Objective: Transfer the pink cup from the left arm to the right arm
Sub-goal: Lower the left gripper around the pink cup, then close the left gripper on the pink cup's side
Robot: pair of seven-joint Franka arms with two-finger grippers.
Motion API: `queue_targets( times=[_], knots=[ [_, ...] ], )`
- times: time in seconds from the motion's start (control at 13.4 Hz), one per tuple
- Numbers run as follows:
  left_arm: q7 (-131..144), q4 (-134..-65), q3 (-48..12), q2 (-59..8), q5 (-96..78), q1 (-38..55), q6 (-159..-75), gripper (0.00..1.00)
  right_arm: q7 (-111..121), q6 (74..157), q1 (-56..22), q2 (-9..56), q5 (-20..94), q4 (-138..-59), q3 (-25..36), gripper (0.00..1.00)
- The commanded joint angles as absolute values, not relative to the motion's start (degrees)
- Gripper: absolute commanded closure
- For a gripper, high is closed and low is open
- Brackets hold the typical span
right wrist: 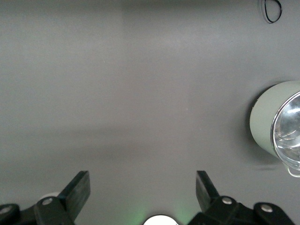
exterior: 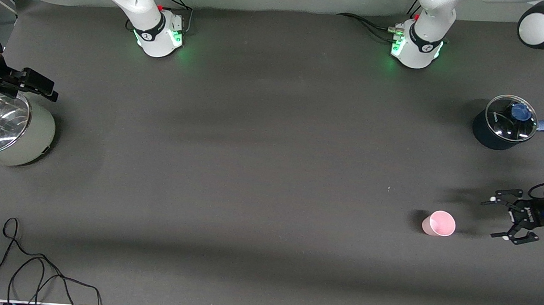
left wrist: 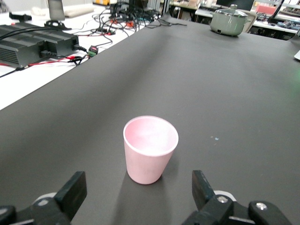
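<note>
Dark grey table (exterior: 263,137), matte, w/ two white robot bases along its farther edge, green lights at each. Pink cup (exterior: 438,223) upright on the table toward the left arm's end, mouth up, nothing inside, nothing touching it. In left wrist view, same pink cup (left wrist: 150,149) centred just ahead of the fingertips. Left gripper (exterior: 499,218) low beside the cup, toward the left arm's end, black skeletal fingers spread wide, pointing at the cup, clear gap between, holding nothing. Left gripper (left wrist: 138,192) in its own view: two black fingertips (left wrist: 72,191) apart, cup not yet between them.

Dark pot (exterior: 501,123) w/ glass lid and blue knob, blue handle, farther from front camera than the cup, same end of the table. Pale green pot (exterior: 20,130) w/ shiny glass lid at the right arm's end; seen again in right wrist view (right wrist: 276,126). Right gripper (exterior: 42,86) up over the table by the green pot's rim. Right gripper (right wrist: 143,190) in its own view: fingers wide apart, empty, bare table under them. Black cable (exterior: 29,269) looped on the table near the front edge, right arm's end.
</note>
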State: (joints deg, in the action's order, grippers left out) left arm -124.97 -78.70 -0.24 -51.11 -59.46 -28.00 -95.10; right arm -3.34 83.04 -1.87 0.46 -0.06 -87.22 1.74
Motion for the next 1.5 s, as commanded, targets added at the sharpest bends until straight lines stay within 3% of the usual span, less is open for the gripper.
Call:
queue_targets(
  times=[0.0,0.52,1.12,1.2,1.42],
  knots=[
    [-133.74,-77.17,-0.70,-55.97,-63.97,-28.56,-94.75,0.00,-3.43,82.00,-1.76,1.05,-0.62,-85.87,1.58,0.00],
    [-141.85,-77.78,-1.05,-62.31,-71.18,-27.51,-94.83,0.01,-3.43,82.00,-1.76,0.97,-0.53,-85.87,1.58,0.00],
    [-142.12,-80.16,-5.71,-62.75,-73.74,-25.93,-100.81,0.01,-3.43,82.00,-1.67,0.88,-0.62,-85.96,1.58,0.00],
    [-142.21,-80.16,-5.71,-62.75,-74.35,-25.67,-101.07,0.02,-3.43,82.00,-1.67,0.88,-0.62,-85.96,1.58,0.00],
    [-142.91,-80.42,-5.71,-62.75,-74.36,-25.23,-101.07,0.24,-3.43,82.00,-1.58,0.88,-0.62,-85.96,1.67,0.00]
  ],
)
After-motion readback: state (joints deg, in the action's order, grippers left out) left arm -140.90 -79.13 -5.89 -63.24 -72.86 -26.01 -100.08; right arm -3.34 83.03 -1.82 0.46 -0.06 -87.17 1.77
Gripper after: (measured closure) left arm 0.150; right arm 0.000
